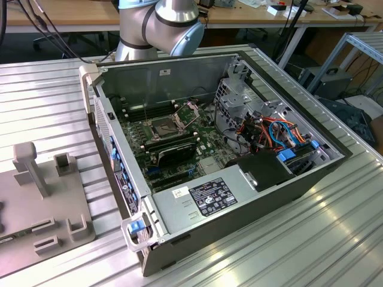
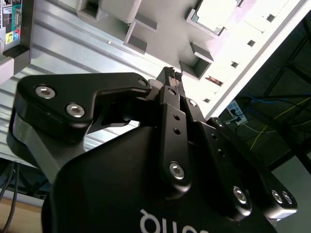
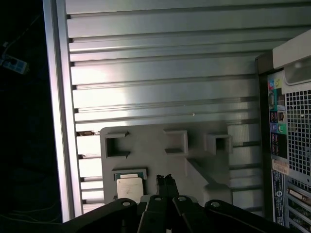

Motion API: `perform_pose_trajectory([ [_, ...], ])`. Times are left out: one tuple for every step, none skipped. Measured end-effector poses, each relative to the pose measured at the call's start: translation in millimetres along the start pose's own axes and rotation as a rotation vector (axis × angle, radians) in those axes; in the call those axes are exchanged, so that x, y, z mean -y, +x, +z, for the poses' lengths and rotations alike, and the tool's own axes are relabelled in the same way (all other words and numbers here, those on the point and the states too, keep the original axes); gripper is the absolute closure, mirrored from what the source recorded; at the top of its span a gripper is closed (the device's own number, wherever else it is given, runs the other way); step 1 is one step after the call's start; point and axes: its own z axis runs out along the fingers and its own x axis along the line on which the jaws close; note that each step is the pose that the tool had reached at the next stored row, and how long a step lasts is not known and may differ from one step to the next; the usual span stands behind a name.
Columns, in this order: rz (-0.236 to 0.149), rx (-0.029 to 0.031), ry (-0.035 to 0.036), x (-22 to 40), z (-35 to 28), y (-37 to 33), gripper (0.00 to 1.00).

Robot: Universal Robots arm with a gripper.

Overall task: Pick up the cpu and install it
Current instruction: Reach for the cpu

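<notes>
In the exterior view, bare table lies open at the computer case's 5 o'clock. At 8 o'clock, upright fixture posts stand near the cpu.

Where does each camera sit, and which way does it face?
Exterior view: off the arm, looking down into the open computer case; the arm shows behind it.
First wrist view: on the wrist, looking past the shut fingers onto the fixture holding the cpu.
Second wrist view: on the wrist, along the fingers toward that fixture.
Both wrist views share fingers and fixture.
</notes>
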Motion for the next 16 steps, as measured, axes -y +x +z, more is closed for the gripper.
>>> perform_pose_trajectory([
  [0.000,0.0001,-0.0001,0.0,1.7,0.3,0.89],
  [0.000,0.0000,-0.0001,0.0,3.0,0.4,0.89],
  [0.000,-0.0002,-0.0001,0.0,4.2,0.5,0.89],
  [0.000,-0.0004,0.0000,0.0,5.1,0.7,0.89],
  [0.000,-0.0006,0.0001,0.0,5.3,0.8,0.89],
  [0.000,-0.0007,0.0002,0.0,5.3,0.8,0.89],
  [0.000,-0.0005,0.0001,0.0,5.4,0.8,0.89],
  [0.000,-0.0005,0.0000,0.0,6.1,1.2,0.89],
  [0.000,-0.0005,0.0000,0.1,6.6,1.6,0.89],
  [0.000,-0.0005,0.0000,0.0,6.6,1.6,0.89],
  [0.000,-0.0005,0.0001,0.1,6.6,1.6,0.89],
  [0.000,-0.0005,0.0000,0.1,6.6,1.6,0.89],
  [0.000,-0.0005,0.0000,0.1,6.7,1.6,0.89],
  [0.000,-0.0005,0.0000,0.1,6.7,1.6,0.89],
  [0.000,-0.0005,0.0000,0.1,6.7,1.6,0.89],
  [0.000,-0.0005,0.0000,0.1,6.8,1.6,0.89],
])
